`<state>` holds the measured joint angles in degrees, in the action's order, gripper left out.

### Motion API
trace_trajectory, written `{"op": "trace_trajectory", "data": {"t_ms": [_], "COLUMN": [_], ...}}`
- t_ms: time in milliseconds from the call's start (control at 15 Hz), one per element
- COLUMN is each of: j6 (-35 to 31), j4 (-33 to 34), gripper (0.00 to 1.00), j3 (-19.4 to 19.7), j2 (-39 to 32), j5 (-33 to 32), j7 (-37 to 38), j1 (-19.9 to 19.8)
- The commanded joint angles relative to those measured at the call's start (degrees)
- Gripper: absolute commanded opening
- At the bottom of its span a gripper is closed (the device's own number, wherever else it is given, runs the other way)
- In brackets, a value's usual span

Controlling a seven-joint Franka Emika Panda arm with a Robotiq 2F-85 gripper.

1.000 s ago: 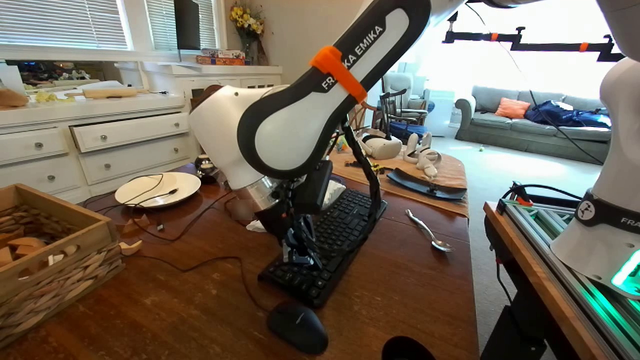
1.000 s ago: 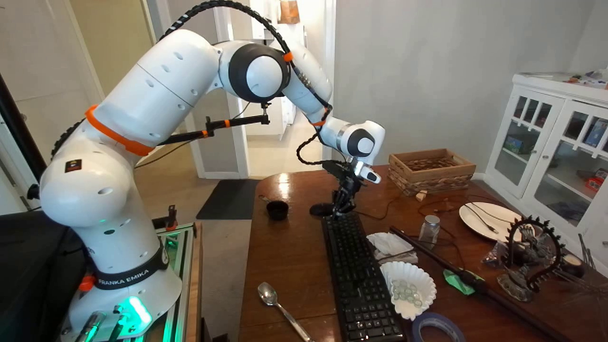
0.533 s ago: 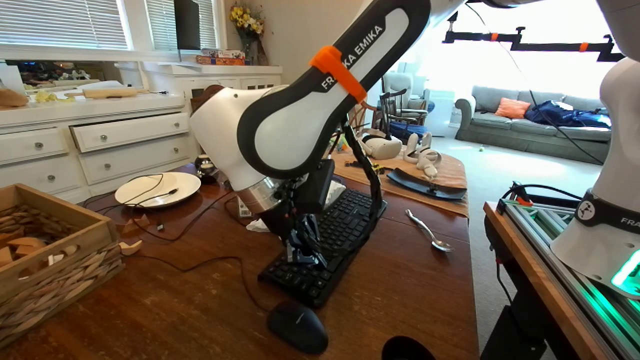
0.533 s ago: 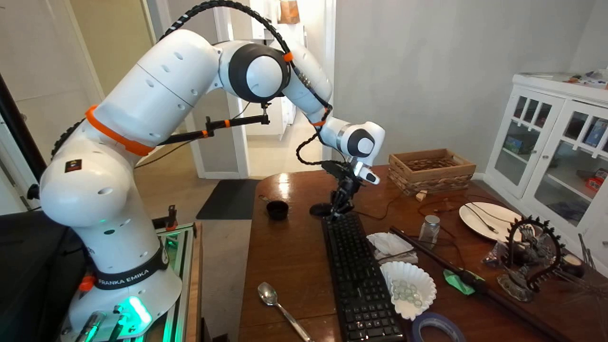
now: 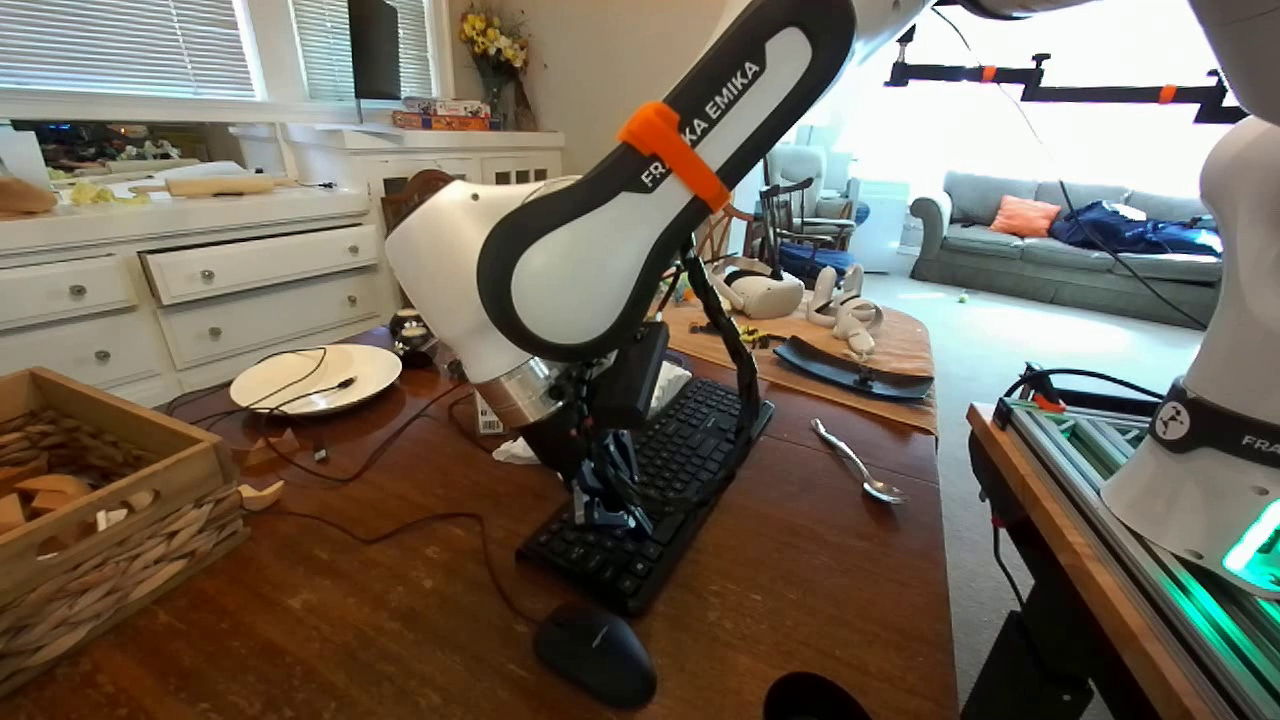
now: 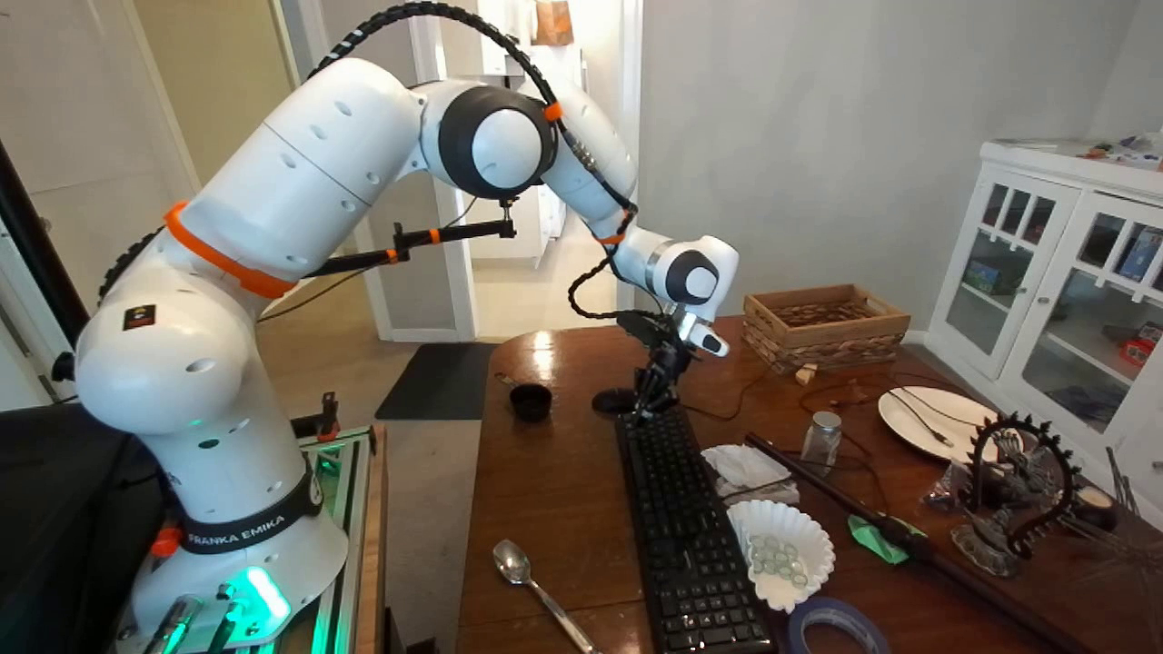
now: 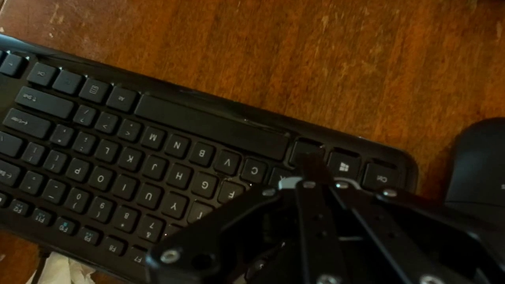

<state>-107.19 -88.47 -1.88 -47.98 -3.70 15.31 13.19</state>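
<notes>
A black keyboard [image 5: 700, 430] lies on the wooden table; it also shows in an exterior view [image 6: 686, 527] and in the wrist view [image 7: 189, 118]. My gripper [image 7: 313, 165] is shut, its fingertips close together, with nothing visible between them. It points down at the key between the space bar and the Windows key; whether it touches cannot be told. It is over the keyboard's end near the mouse in both exterior views [image 5: 630, 522] [image 6: 643, 413]. The black mouse [image 5: 596, 655] lies just off that end, also seen in the wrist view [image 7: 481, 165].
A spoon [image 5: 858, 462] and a black cup [image 6: 530, 401] lie on one side of the keyboard. On the other are tissue [image 6: 745, 468], a white fluted bowl [image 6: 813, 536], blue tape [image 6: 836, 627], a jar [image 6: 821, 442], a dark rod [image 6: 990, 599], a plate [image 6: 936, 422] and a basket [image 6: 822, 350].
My gripper has shifted slightly over the keyboard, to the right in an exterior view, mostly in the first half second. The arm has sunk very slightly. The keyboard and mouse have not moved.
</notes>
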Motion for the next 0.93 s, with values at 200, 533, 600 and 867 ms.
{"op": "trace_trajectory", "data": {"t_ms": [200, 533, 600, 867], "j6": [-1.69, -3.46, -3.97, -4.54], "j4": [0.46, 0.42, 0.36, 0.73], "gripper": [0.00, 0.00, 0.00, 0.00], "j3": [-0.18, -0.15, -0.16, -0.12], "j2": [-1.25, -1.69, -1.75, -2.27], "j5": [-0.20, -0.43, -0.53, -0.71], "j7": [-1.26, -1.94, -2.17, -2.65], "j1": [-0.03, -0.09, -0.08, 0.00]}}
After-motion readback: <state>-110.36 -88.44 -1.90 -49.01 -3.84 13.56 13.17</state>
